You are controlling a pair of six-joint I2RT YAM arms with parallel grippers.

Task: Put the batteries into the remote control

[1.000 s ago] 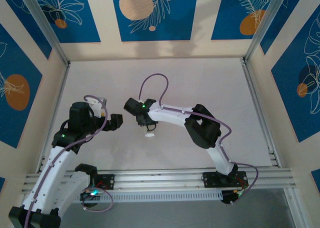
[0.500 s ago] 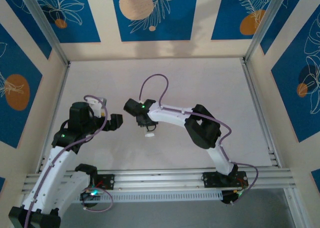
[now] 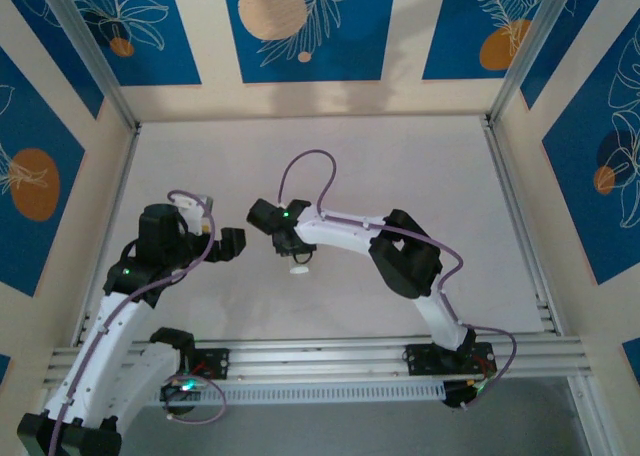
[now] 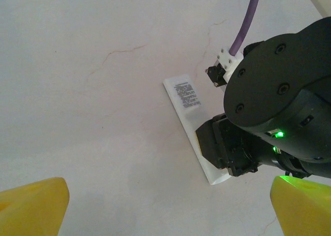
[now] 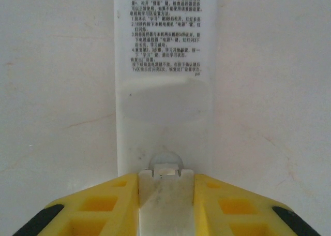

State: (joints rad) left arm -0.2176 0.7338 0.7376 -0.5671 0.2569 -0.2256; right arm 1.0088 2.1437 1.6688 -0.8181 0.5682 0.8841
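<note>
The remote control [image 5: 164,96] lies face down on the table, a white bar with a printed label on its back; it also shows from the left wrist [image 4: 184,99] and from above [image 3: 298,269]. My right gripper [image 5: 165,183] stands over its near end, yellow fingers shut on a narrow white notched piece [image 5: 165,202] that looks like the remote's back cover. A round thumb recess [image 5: 165,159] sits just past the piece's tip. My left gripper [image 4: 168,210] hovers open to the left of the remote, nothing between its fingers. The batteries are out of view.
The right arm's black wrist [image 4: 279,96] and purple cable [image 4: 245,26] hang over the remote's right side. The white table [image 3: 400,166] is walled by aluminium posts and blue patterned panels [image 3: 300,26].
</note>
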